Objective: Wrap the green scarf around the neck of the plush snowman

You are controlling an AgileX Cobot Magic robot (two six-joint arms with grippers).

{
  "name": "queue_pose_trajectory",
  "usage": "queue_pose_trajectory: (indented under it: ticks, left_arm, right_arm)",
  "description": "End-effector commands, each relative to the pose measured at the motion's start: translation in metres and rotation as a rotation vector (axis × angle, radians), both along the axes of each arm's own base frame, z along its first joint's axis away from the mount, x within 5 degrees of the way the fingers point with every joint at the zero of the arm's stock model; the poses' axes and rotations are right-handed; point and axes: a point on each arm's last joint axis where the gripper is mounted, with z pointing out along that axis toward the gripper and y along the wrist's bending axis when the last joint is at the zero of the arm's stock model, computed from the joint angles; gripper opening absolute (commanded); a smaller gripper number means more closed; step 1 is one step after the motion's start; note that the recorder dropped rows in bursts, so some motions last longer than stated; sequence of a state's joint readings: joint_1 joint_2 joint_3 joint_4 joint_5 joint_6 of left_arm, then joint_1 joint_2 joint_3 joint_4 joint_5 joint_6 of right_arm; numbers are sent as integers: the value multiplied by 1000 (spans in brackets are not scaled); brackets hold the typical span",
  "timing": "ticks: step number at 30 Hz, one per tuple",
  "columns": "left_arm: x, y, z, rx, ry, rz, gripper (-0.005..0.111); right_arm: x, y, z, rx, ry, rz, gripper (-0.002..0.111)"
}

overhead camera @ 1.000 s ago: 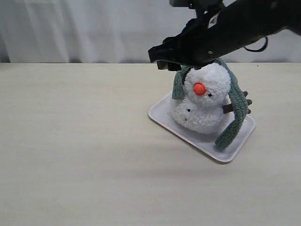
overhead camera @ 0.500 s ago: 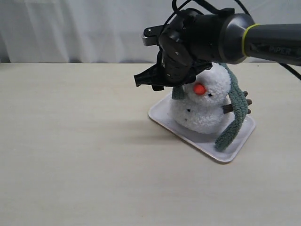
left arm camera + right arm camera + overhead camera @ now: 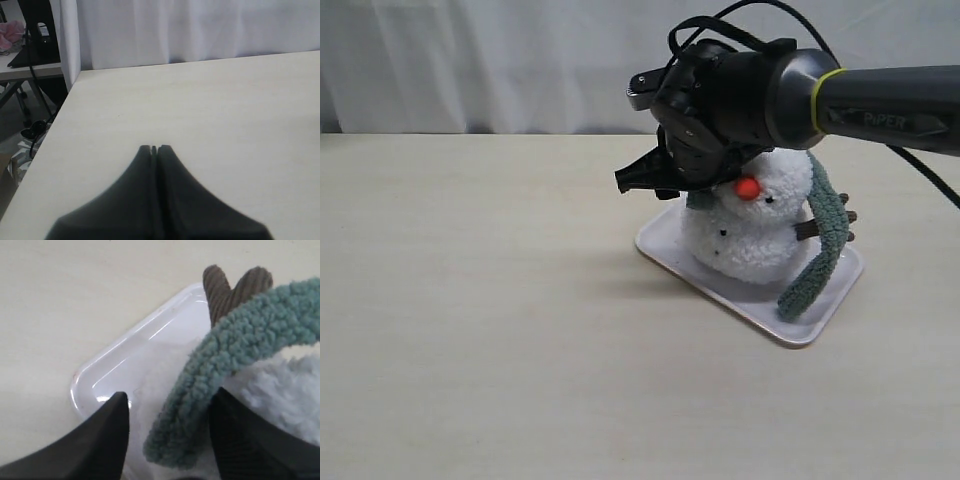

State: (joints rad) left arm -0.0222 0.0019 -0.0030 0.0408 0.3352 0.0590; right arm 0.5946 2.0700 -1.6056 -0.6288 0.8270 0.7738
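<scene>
One white tray [image 3: 665,245] set on table [image 3: 470,300]; one plush snowman [image 3: 750,245] seated on it, one green scarf [image 3: 825,240] draped over head. Right gripper [image 3: 167,395] held spread astride one scarf end. Left gripper [image 3: 155,148] pressed together, kept apart above table.

— What's the right arm [image 3: 885,95] like, upper right of the exterior view?
— Glossy black tube, yellow-green ring [image 3: 825,100], pale "PIPER" lettering [image 3: 893,118].
— Wiring?
— A thin black cable [image 3: 925,177] beneath it.
— And the left gripper [image 3: 154,148]?
— Matte black, wedge-shaped fingers.
</scene>
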Motion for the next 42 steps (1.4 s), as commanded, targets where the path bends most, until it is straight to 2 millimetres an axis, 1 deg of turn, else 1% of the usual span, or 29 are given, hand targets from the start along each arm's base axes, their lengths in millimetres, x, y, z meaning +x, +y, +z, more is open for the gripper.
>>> queue_pose_trajectory:
  ticks: [1, 4, 6, 8, 12, 19, 22, 25, 30, 35, 40, 42]
  left_arm:
    - [0, 0, 0, 4, -12, 3, 0]
    - [0, 0, 0, 4, -12, 3, 0]
    - [0, 0, 0, 4, -12, 3, 0]
    - [0, 0, 0, 4, -12, 3, 0]
    - [0, 0, 0, 4, -12, 3, 0]
    - [0, 0, 0, 4, -12, 3, 0]
    - [0, 0, 0, 4, -12, 3, 0]
    - [0, 0, 0, 4, -12, 3, 0]
    - [0, 0, 0, 4, -12, 3, 0]
    - [0, 0, 0, 4, -12, 3, 0]
    - [0, 0, 0, 4, -12, 3, 0]
    - [0, 0, 0, 4, -12, 3, 0]
  right_arm:
    - [4, 0, -15, -28, 20, -3, 31]
    - [5, 0, -23, -58, 43, 10, 19]
    - [5, 0, -23, -67, 47, 21, 10]
    - [4, 1, -21, -78, 48, 38, 4]
    - [-3, 4, -11, -86, 61, 79, 4]
    - [-17, 10, 14, 19, 124, 172, 4]
    - [-24, 11, 19, 41, 173, 205, 4]
    - [-30, 6, 15, -17, 259, 198, 4]
    - [-36, -1, -2, -121, 395, 176, 4]
    - [-34, -1, -13, -147, 412, 178, 4]
    - [-29, 1, -28, -174, 424, 187, 5]
    - [-28, 2, -30, -169, 418, 192, 10]
